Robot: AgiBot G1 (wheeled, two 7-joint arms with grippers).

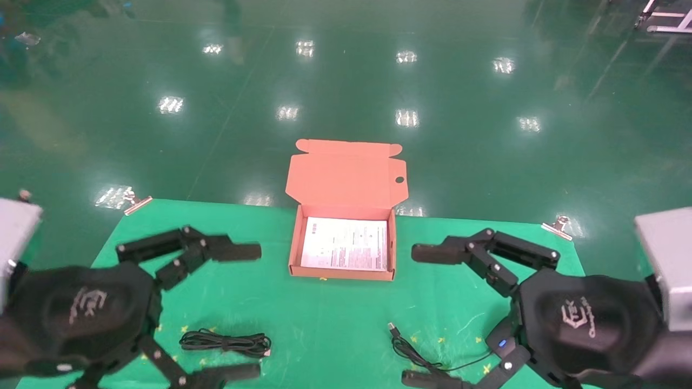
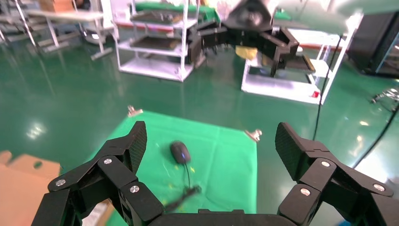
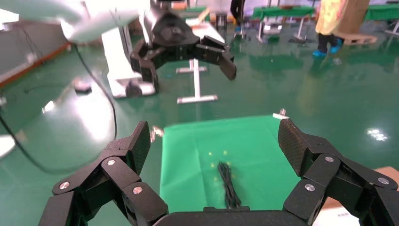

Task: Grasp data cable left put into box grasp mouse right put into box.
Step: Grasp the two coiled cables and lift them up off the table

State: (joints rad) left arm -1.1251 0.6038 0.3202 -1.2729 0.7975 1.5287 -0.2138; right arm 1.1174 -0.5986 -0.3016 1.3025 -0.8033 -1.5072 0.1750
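The data cable (image 1: 225,342) lies on the green mat (image 1: 335,324) between the two spread fingers of our left gripper (image 1: 246,312), which hangs above it wide open and holds nothing. The bundle's long axis runs side to side across the mat, pale connector tip toward the middle, so the fingers stand on either side of its narrow width, one nearer the box and one nearer the robot. We judge the left arm far the nearer for this grasp, and the coming move looks like a descent onto the bundle with the gripper turning downward.

Our right gripper (image 1: 419,316) mirrors it on the other side, also fully open and empty. Its black cord (image 1: 416,354) with the USB plug trails on the mat between those fingers. In the head view the mouse itself is mostly hidden under the right wrist housing; the left wrist view shows the mouse (image 2: 180,152) plainly on the mat.

Between the two grippers, farther back, the box (image 1: 294,254) stands open, lid flap raised, a white printed sheet (image 1: 345,243) on its floor and nothing else inside.

The near finger of each gripper is cut off by the bottom edge of the head view.
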